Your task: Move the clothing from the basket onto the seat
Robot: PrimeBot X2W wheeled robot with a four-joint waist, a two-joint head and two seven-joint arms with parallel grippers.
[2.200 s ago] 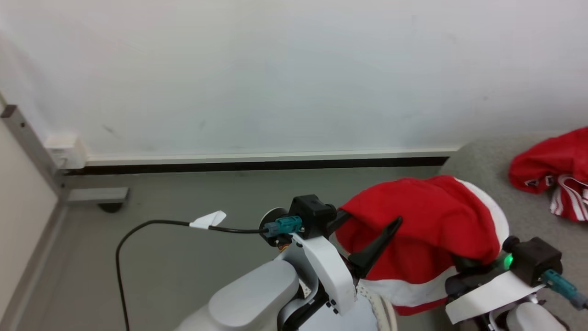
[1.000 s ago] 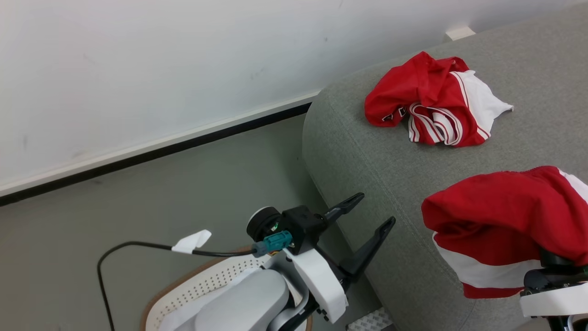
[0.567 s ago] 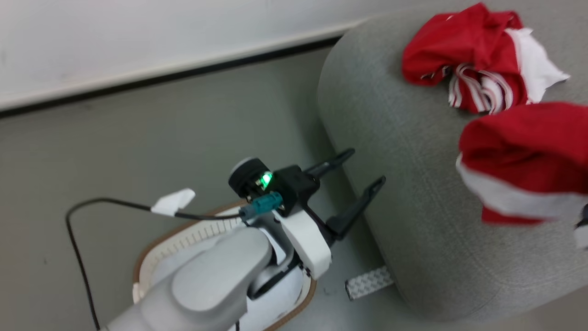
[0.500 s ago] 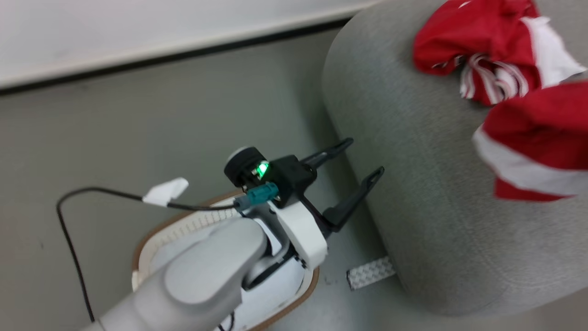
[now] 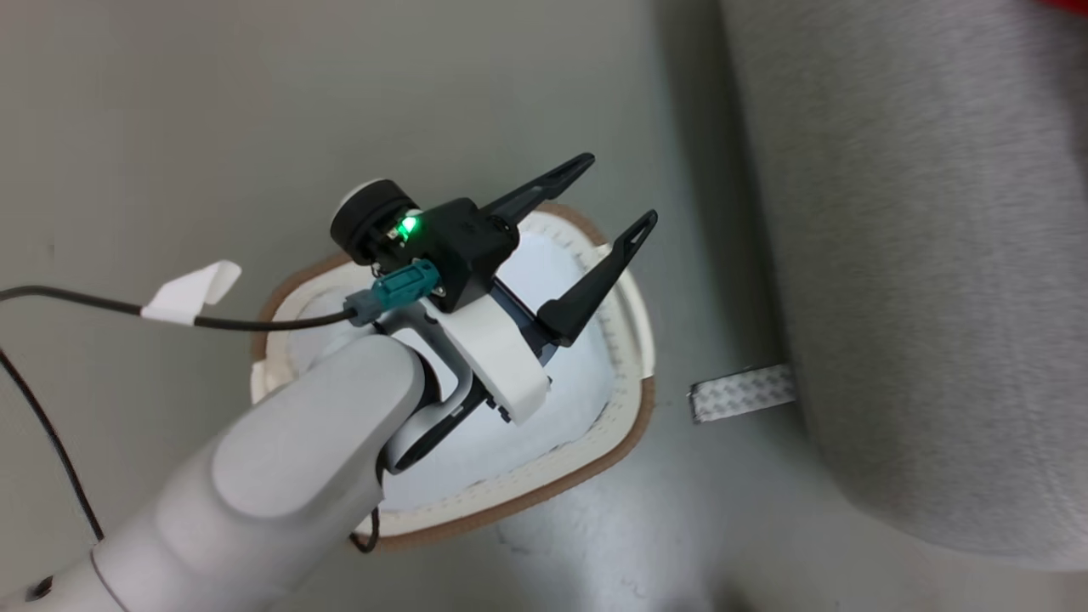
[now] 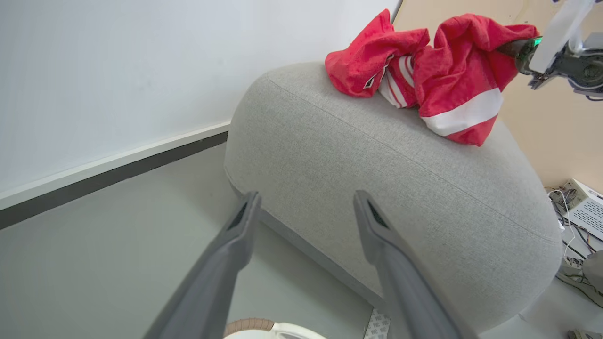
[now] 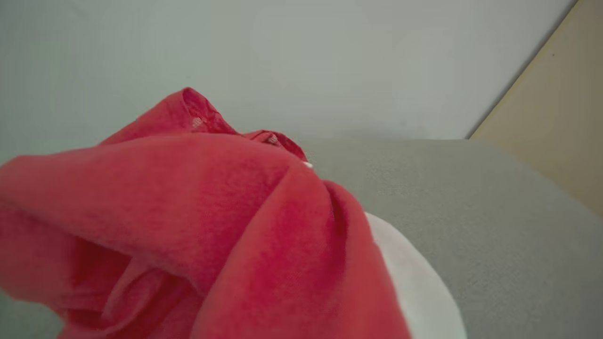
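My left gripper (image 5: 619, 189) is open and holds nothing, hovering above the cream-white basket (image 5: 544, 497) with its brown rim. Inside the basket I see only a pale blue-white pad (image 5: 544, 263). The grey seat (image 5: 918, 255) stands right of the basket. In the left wrist view, the left gripper (image 6: 307, 195) points at the seat (image 6: 386, 174). One piece of red clothing (image 6: 362, 66) lies crumpled on top of it. A second red garment (image 6: 461, 89) with a white band hangs from my right gripper (image 6: 509, 47), which is shut on it. That garment (image 7: 198, 226) hides the fingers in the right wrist view.
A textured pale strip (image 5: 739, 393) lies on the floor by the seat's base. A black cable with a white tag (image 5: 183, 293) trails to the left wrist. A white wall with a dark baseboard (image 6: 108, 174) runs behind. A white box and wires (image 6: 582, 207) sit past the seat.
The head camera has swung down, so the basket now lies under my left gripper. My right gripper has carried the red garment over the seat, next to the piece lying there.
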